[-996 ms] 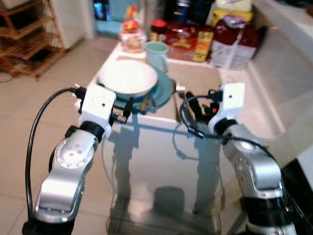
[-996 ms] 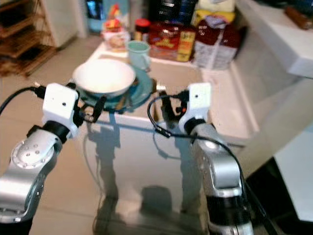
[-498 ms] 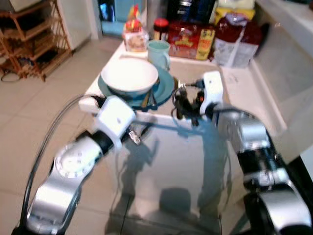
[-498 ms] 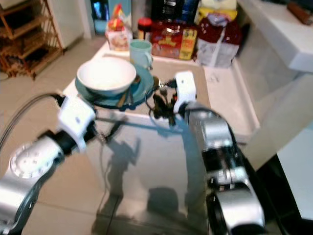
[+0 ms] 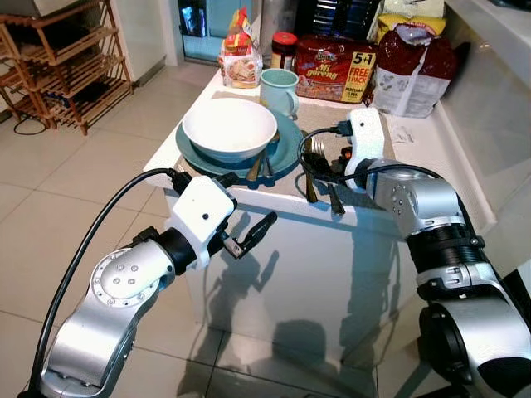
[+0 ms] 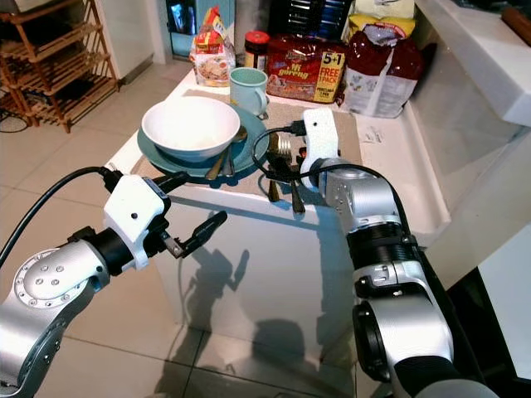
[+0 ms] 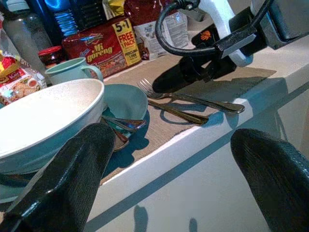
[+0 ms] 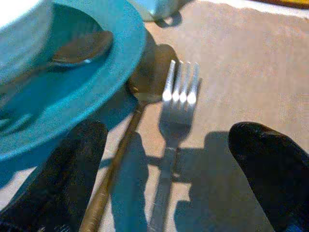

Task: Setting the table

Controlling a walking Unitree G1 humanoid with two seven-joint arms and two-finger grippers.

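Note:
A white bowl [image 5: 229, 128] sits on a teal plate [image 5: 286, 151], with cutlery resting on the plate's near rim. Behind them stands a teal mug [image 5: 279, 89]. A fork [image 8: 178, 96] and a spoon [image 8: 144, 88] lie side by side on the beige placemat [image 5: 336, 128], right of the plate. My right gripper [image 5: 325, 167] hovers low over their handles, open, one finger on each side of the fork. My left gripper [image 6: 205, 196] is open and empty in front of the table's white edge [image 5: 274, 206].
Food packs line the back of the table: a noodle pack [image 5: 333, 68], a red bag [image 5: 415, 62], a jar [image 5: 284, 48] and a snack bag [image 5: 241, 62]. A wooden rack [image 5: 58, 66] stands on the tiled floor to the left. A white counter [image 5: 498, 50] runs along the right.
The camera has drawn back and steadied. My left gripper has drawn back from the plate's edge to just off the table edge. My right gripper has reached forward over the fork and spoon.

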